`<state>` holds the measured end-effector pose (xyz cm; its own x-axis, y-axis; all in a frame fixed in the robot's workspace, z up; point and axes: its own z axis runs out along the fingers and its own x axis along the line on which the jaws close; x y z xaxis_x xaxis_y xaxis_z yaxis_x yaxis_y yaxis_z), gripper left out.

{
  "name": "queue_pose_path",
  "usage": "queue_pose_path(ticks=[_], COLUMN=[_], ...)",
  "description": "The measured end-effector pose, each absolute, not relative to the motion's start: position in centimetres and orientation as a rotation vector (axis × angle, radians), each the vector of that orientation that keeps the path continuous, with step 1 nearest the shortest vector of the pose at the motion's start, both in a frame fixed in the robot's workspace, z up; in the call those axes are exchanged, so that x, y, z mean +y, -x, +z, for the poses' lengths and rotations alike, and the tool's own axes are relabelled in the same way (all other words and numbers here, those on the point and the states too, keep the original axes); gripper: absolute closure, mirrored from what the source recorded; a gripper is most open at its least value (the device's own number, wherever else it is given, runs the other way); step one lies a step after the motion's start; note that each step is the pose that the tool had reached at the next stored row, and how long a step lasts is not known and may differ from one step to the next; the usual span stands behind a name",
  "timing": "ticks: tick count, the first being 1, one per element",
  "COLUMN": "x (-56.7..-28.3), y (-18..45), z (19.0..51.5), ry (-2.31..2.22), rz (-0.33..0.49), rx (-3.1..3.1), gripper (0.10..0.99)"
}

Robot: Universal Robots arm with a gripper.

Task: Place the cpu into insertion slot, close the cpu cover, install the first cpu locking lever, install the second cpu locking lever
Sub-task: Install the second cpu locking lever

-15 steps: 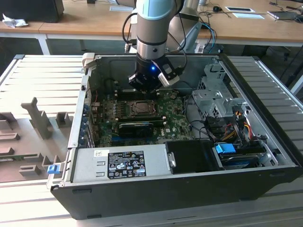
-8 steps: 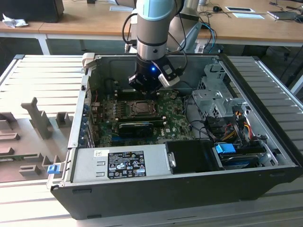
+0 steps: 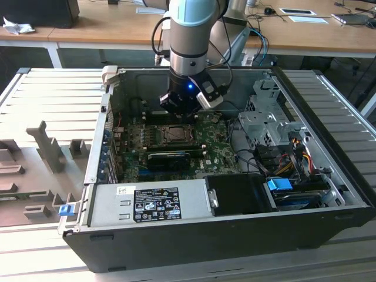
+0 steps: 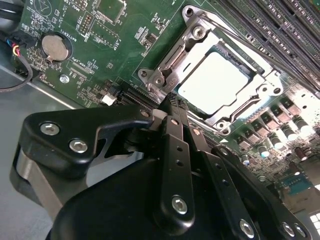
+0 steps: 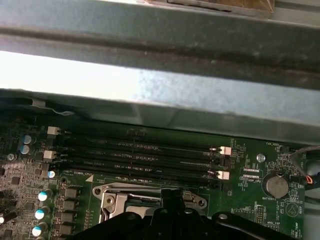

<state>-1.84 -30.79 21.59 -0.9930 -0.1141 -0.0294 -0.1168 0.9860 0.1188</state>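
The hand (image 4: 172,102) hangs just above the green circuit board (image 3: 214,155) inside the open computer case (image 3: 235,235), its black fingers (image 4: 176,150) pressed together with nothing between them. In the second wrist view its tip sits at the edge of the insertion slot (image 4: 200,37), touching or almost touching the silvery frame there. The cpu (image 4: 217,80) lies flat in that slot, its pale metal top showing through the square window of the cpu cover (image 4: 167,65), which lies down over it. Beyond the slot run long black memory slots (image 5: 140,155), and a round coin battery (image 4: 54,46) sits on the board to one side of it.
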Motion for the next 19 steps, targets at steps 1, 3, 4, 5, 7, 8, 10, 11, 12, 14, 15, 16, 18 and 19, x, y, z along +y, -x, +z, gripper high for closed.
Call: queue_pose_path(ticks=[1, 3, 4, 5, 7, 8, 10, 11, 12, 14, 15, 16, 18, 19], x=[-30.8, -31.0, -31.1, -31.1, -31.2, -31.3, -31.6, -31.8, -32.0, -32.3, -32.3, -32.3, -32.3, -32.3], y=[1.8, 1.8, 1.8, 1.8, 1.8, 1.8, 1.8, 1.8, 1.8, 1.8, 1.8, 1.8, 1.8, 1.8], z=[21.6, 21.6, 21.6, 21.6, 21.6, 21.6, 21.6, 21.6, 21.6, 21.7, 21.9, 22.1, 22.4, 22.5], ry=[0.181, 0.181, 0.181, 0.181, 0.181, 0.181, 0.181, 0.181, 0.181, 0.181, 0.181, 0.18, 0.181, 0.181], rz=[0.188, 0.188, 0.188, 0.188, 0.188, 0.188, 0.188, 0.188, 0.188, 0.189, 0.189, 0.189, 0.189, 0.189], rx=[3.108, 3.108, 3.108, 3.108, 3.108, 3.108, 3.108, 3.108, 3.108, 3.108, 3.109, 3.109, 3.109, 3.109], gripper=[0.98, 0.98, 0.98, 0.98, 0.98, 0.98, 0.98, 0.98, 0.98, 0.98, 0.98, 0.98, 0.98, 0.98])
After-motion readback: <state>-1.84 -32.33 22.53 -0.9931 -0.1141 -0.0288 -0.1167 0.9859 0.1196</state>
